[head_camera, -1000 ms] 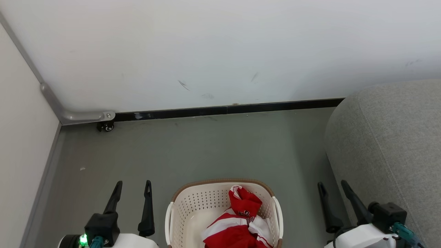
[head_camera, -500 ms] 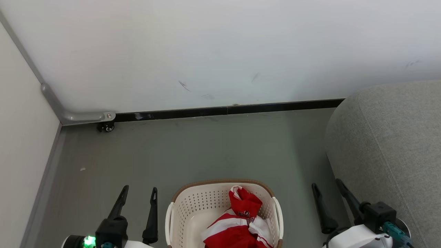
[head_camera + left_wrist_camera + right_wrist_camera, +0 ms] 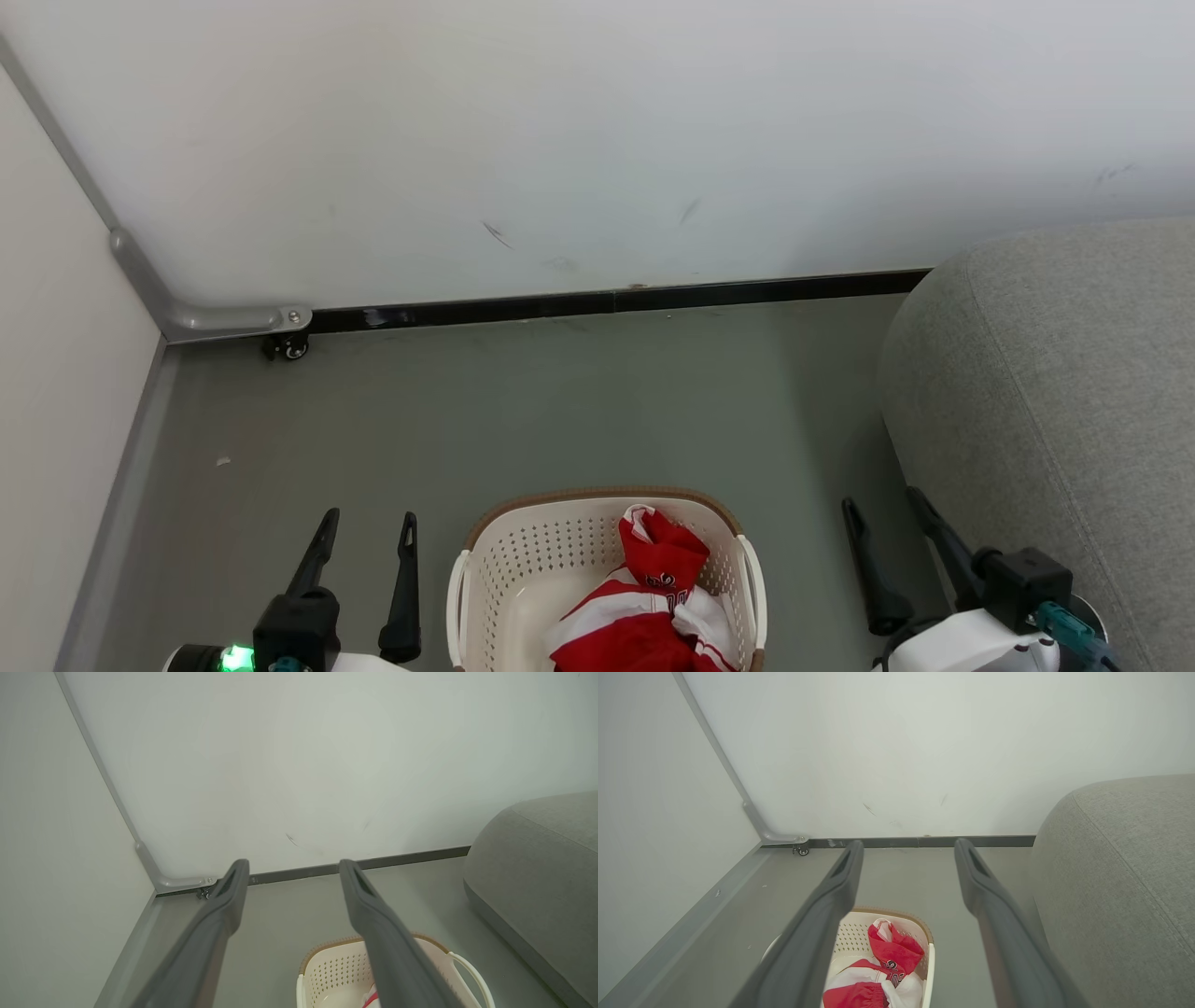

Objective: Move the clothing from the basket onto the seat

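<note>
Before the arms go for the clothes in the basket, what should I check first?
1. Left gripper open, holding nothing: ok.
2. Right gripper open, holding nothing: ok.
3. Clothing piled in the basket, red top exposed: ok.
4. Basket upright on the floor between the grippers: ok.
5. Seat beside the basket on the robot's right, apart from it: ok.
6. More garments under the pile: cannot tell.

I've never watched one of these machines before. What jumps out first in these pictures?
The bright red and white clothing bundled in the cream basket grabs the eye first, at the bottom middle of the head view on the grey floor. Next comes the big grey seat bulging in from the right. The left gripper and right gripper flank the basket, both open and holding nothing.
</note>
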You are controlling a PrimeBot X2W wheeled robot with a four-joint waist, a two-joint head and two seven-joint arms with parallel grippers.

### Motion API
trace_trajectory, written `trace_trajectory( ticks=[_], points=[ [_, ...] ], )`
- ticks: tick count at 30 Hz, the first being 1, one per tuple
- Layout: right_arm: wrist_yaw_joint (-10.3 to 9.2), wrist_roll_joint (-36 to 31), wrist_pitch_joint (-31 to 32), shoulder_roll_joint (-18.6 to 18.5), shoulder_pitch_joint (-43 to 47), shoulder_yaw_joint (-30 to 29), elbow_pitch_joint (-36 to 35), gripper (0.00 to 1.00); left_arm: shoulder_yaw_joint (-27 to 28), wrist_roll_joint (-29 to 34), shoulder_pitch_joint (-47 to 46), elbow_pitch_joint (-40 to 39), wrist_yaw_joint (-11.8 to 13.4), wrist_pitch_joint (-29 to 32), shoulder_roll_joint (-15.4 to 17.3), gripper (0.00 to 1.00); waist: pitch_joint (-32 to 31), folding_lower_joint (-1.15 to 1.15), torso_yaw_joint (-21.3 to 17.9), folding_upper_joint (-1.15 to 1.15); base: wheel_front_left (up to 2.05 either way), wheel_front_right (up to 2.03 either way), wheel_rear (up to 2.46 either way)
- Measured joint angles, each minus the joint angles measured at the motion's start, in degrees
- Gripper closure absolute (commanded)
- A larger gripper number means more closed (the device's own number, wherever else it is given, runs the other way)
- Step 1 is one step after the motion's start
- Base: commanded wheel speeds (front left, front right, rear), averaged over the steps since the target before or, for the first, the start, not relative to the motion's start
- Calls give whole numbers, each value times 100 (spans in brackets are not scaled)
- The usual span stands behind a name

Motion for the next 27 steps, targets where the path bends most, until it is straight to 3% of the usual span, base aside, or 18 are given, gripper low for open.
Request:
trace_trajectory(
  ticks=[27],
  points=[
    [0, 53, -54, 0, -1, 94, 43, 0, 48, 1, 0, 30, -1, 0, -15, 0, 7, -1, -42, 0, 0, 0, 0]
  ],
)
